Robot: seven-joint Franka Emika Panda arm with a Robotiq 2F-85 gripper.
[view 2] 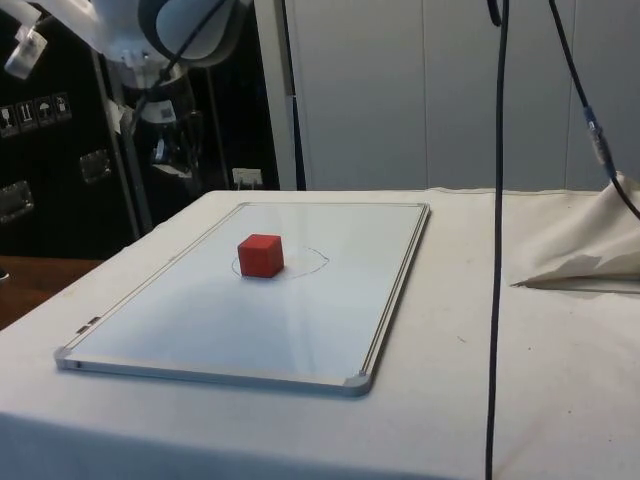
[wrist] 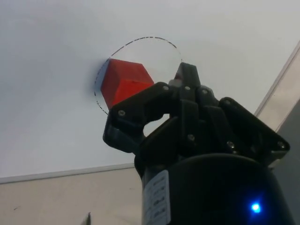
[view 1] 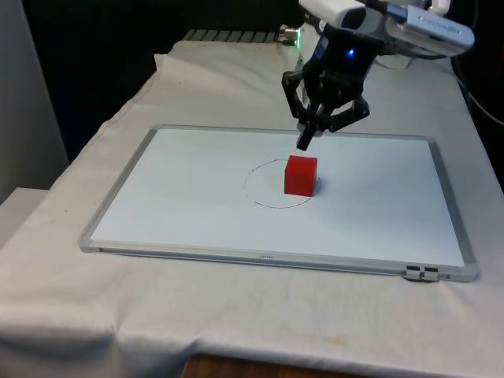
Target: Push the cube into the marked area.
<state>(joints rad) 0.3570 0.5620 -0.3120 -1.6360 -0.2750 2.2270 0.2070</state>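
Closest to you lies the white cloth (view 1: 260, 315), and on it sits the whiteboard (view 1: 189, 213) with its metal frame, the largest thing on the table. Take the whiteboard as your landmark. You can see the dashed circle (view 1: 253, 175) drawn near the whiteboard's middle, a little toward the far edge. The red cube (view 1: 300, 175) stands flat on the whiteboard, at the side of the circle on the front view's right; its base overlaps the dashed line, so you should read it as partly inside the mark, straddling the ring rather than centred in it. You can find the gripper (view 1: 305, 143) above the whiteboard's near half, in front of the cube and clear of it, with its tip pointing down. Its fingers are drawn together into one narrow point, with no gap between them, and they hold nothing.
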